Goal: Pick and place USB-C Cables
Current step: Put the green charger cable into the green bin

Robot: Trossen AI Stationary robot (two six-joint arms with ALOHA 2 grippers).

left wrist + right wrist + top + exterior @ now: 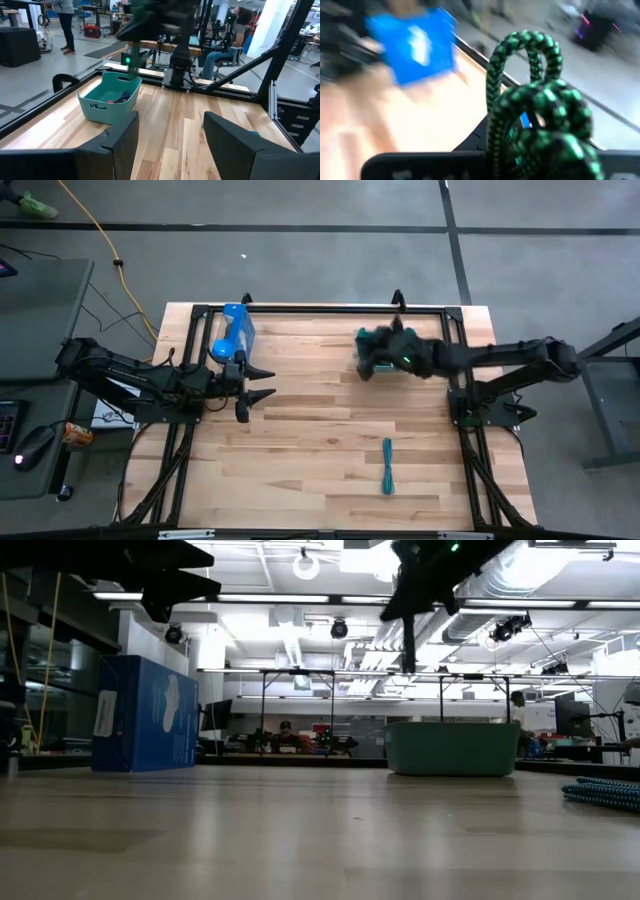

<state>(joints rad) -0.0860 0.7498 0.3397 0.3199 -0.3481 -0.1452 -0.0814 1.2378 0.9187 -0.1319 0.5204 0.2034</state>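
I hold the green cable (pixel 540 115) in my right gripper (pixel 378 355), shut tight on it, up in the air over the teal bin (pixel 107 97). Its loops poke out past my fingers. If I let go too soon, or off to one side, it could catch the rim and drop onto the tabletop (pixel 320 430). A loop could also snag on my fingers. Some cables already lie in the bin. The teal cable (pixel 387 465) waits on the tabletop near the front. My left gripper (pixel 262 382) waits half open and empty beside the blue box (pixel 233 330).
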